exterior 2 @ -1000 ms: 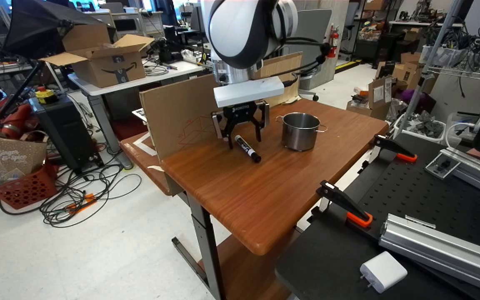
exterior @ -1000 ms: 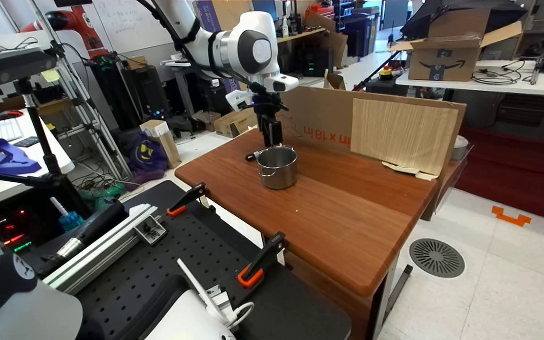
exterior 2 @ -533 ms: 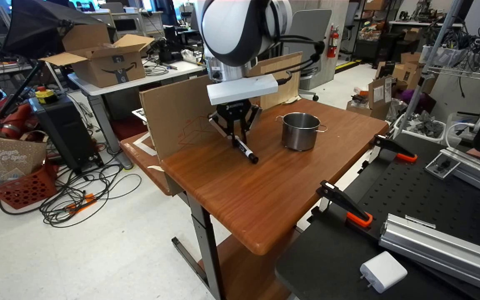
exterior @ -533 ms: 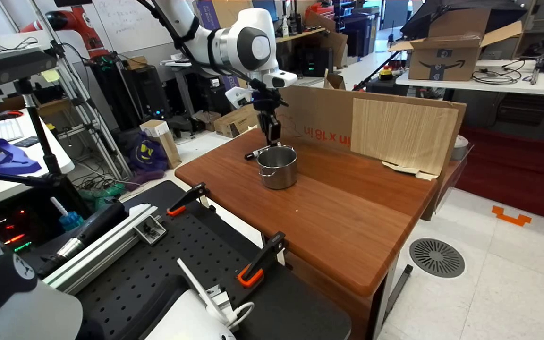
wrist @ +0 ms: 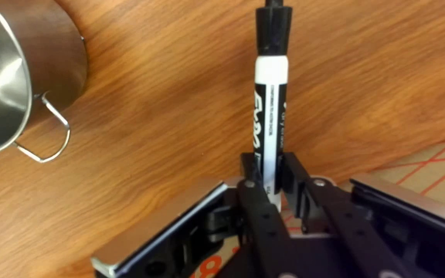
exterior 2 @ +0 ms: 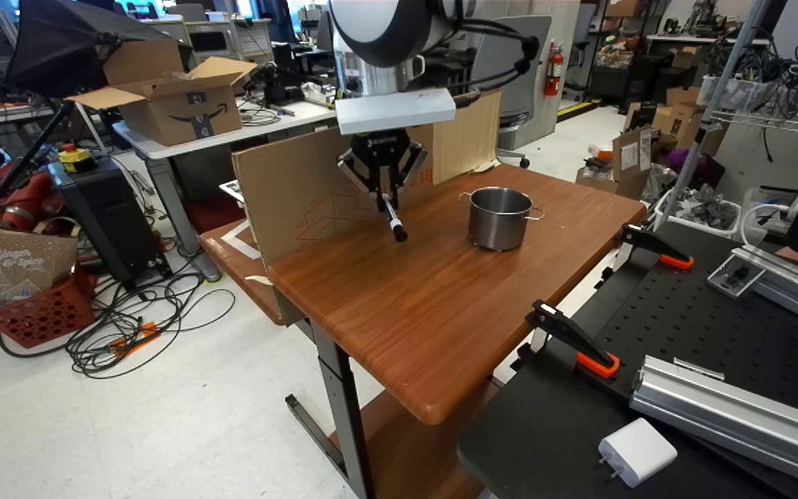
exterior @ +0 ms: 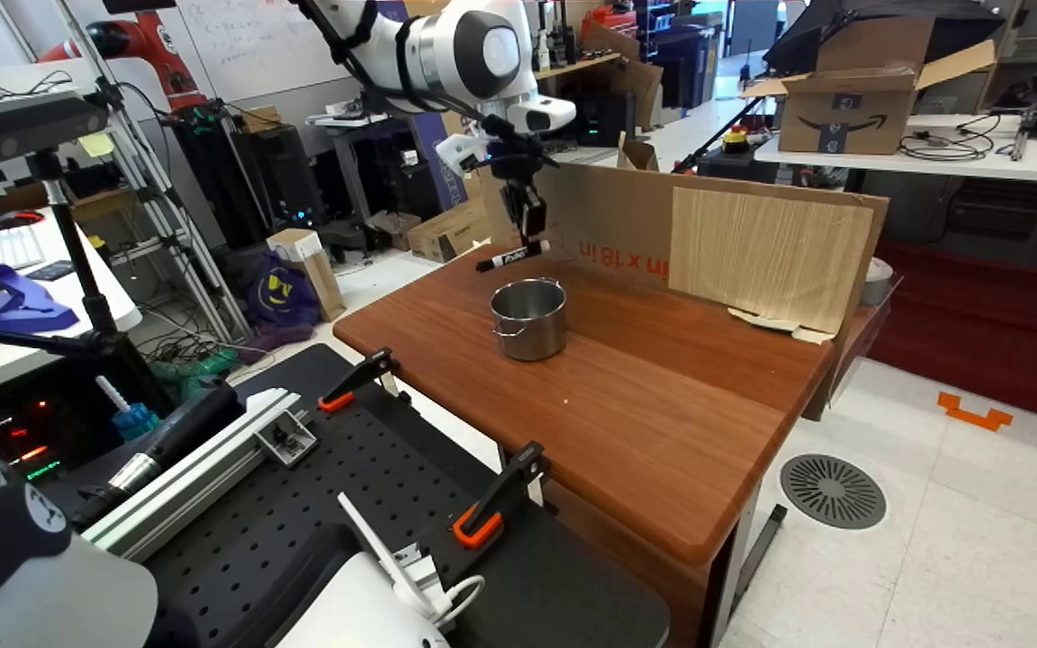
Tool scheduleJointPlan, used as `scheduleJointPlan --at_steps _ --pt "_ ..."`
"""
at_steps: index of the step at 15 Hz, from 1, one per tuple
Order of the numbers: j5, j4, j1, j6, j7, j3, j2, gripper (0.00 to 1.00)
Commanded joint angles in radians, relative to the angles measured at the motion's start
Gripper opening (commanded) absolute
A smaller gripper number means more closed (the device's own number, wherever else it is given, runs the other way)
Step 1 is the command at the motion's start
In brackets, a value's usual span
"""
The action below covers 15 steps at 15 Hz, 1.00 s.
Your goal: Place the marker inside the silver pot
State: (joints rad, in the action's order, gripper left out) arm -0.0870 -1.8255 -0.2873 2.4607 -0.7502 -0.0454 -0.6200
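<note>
Reddish-brown, wood-grained table with rounded corners, the silver pot upright directly on its top.

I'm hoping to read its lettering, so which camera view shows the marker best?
The wrist view: the marker appears large there, its big white lettering clear, though the gripper partly covers its lower end. Both exterior views show it small, gripped, with lettering hard to read.

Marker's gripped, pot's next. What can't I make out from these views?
Floor of the silver pot: in an exterior view, hidden by its near wall.
Pot's remainder: wrist view, cut off by left and top edges.
Sides of the marker at the grip: wrist view, hidden by fingers.
Fine print on the marker: wrist view, too small.
</note>
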Motion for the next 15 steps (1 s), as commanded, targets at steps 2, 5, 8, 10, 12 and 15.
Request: scheduleJointPlan --at_steps 2,5,8,10,12,15 --pt "-0.080 -0.100 -0.065 0.045 -0.114 -0.071 0.128 0.05" --pt "-0.187 -0.167 -0.102 0.070 -0.253 -0.111 0.205 0.05" --pt "-0.351 -0.229 -0.130 0.078 -0.441 -0.148 0.259 0.05" --pt "-0.480 -0.271 -0.139 0.068 -0.572 -0.162 0.288 0.05" --pt "-0.594 -0.314 -0.130 0.054 -0.691 -0.157 0.316 0.05" --pt "-0.734 -0.372 -0.092 0.040 -0.841 -0.122 0.351 0.05"
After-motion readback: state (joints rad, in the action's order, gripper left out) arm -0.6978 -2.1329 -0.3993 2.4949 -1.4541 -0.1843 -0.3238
